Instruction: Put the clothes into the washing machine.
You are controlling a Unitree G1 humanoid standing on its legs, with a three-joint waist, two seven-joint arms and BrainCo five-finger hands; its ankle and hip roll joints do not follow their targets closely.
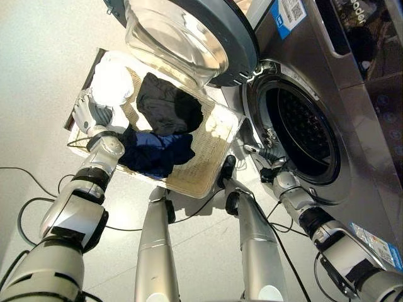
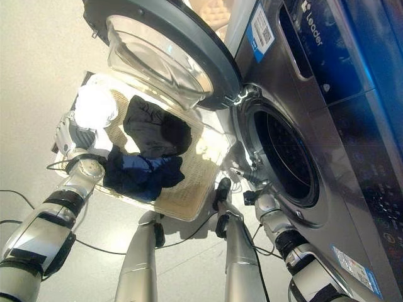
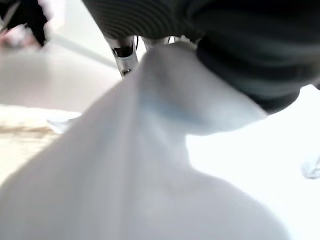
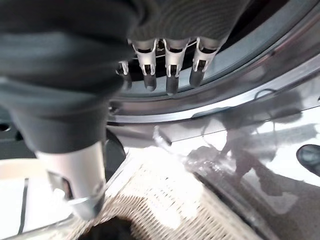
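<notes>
Basket (image 1: pixel 208 170) with dark clothes (image 1: pixel 167 110).

A basket (image 2: pixel 195 189) sits on the floor beside the washing machine (image 2: pixel 327 126). Its round door (image 2: pixel 157 50) is wide open above the basket. In the basket lie a white cloth (image 2: pixel 94 106), a black cloth (image 2: pixel 154 131) and a blue cloth (image 2: pixel 141 175). The left hand (image 2: pixel 70 135) is by the white cloth. The right hand (image 2: pixel 255 179) is at the machine's round hole.

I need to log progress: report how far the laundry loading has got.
Done: the washer door stands open. In hand: the left hand is at the white garment in the basket; the right hand is at the drum's rim. Left: the white, black and blue clothes.
</notes>
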